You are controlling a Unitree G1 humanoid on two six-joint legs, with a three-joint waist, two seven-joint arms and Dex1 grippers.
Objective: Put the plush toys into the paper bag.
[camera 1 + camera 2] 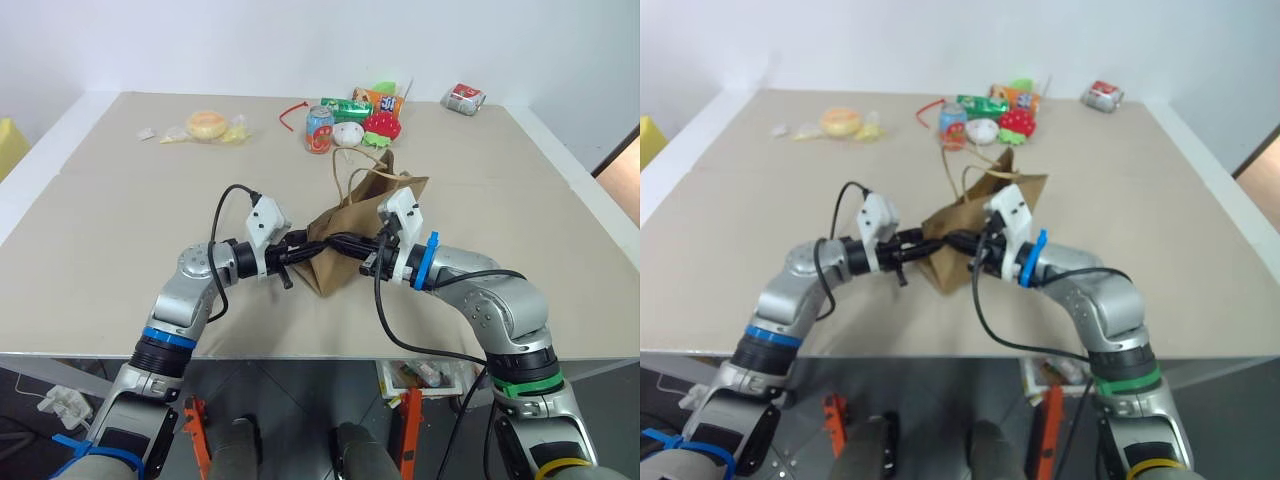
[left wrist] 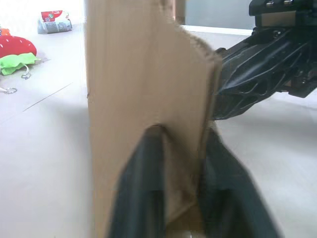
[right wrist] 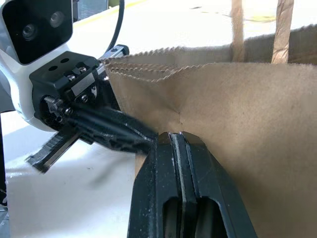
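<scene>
With our left gripper closing and right gripper pinched shut on the rim of the brown kraft paper bag near the front edge of the beige worktop, pulling apart unevenly could tear it.

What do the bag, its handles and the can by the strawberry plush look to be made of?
Bag: matte brown kraft paper, by its creases and zigzag-cut rim. Handles: tan loops, seemingly twisted paper cord. Can: probably metal with glossy red and blue print, given its shine and rimmed top. Strawberry plush: soft red fabric.
</scene>
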